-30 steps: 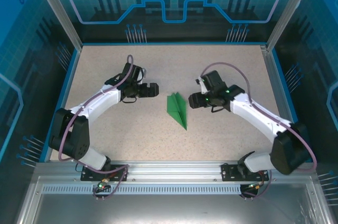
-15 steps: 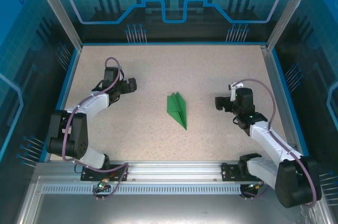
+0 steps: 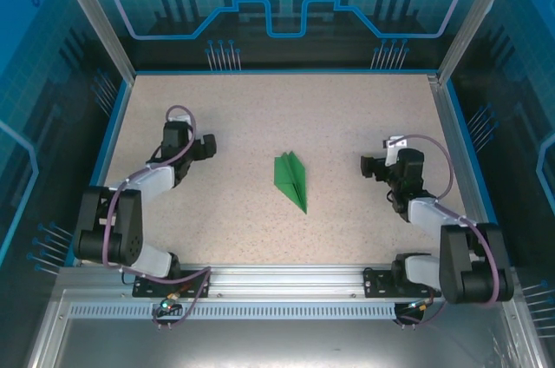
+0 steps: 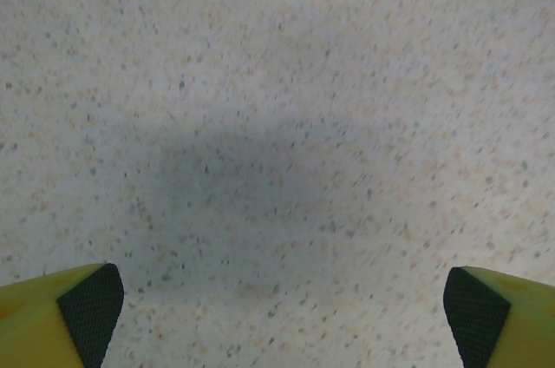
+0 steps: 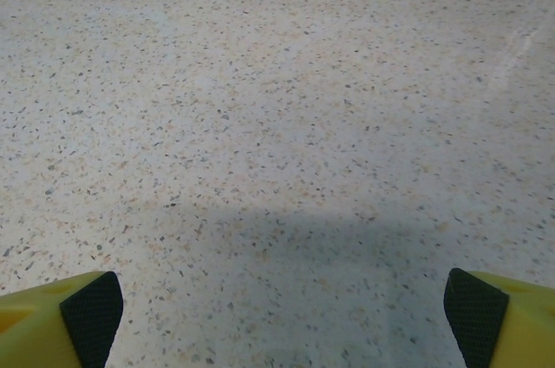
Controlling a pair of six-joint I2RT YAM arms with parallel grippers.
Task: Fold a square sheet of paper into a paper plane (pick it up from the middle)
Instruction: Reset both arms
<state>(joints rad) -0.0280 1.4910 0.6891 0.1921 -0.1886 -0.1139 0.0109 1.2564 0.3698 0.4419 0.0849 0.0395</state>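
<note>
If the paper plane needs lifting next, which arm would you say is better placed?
Right, probably, though narrowly: the right fingers, open, face the paper plane from slightly nearer than the left fingers, also open. Neither touches it.

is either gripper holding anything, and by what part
Nothing is held: the left gripper and right gripper are open, and the paper plane lies free between them.

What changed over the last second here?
Both arms pulled away from the plane: the left arm swung out to its left, the right arm to its right and back toward its base. The left fingers and right fingers stand wide open, holding nothing. The plane stayed where it lay on the table.
</note>
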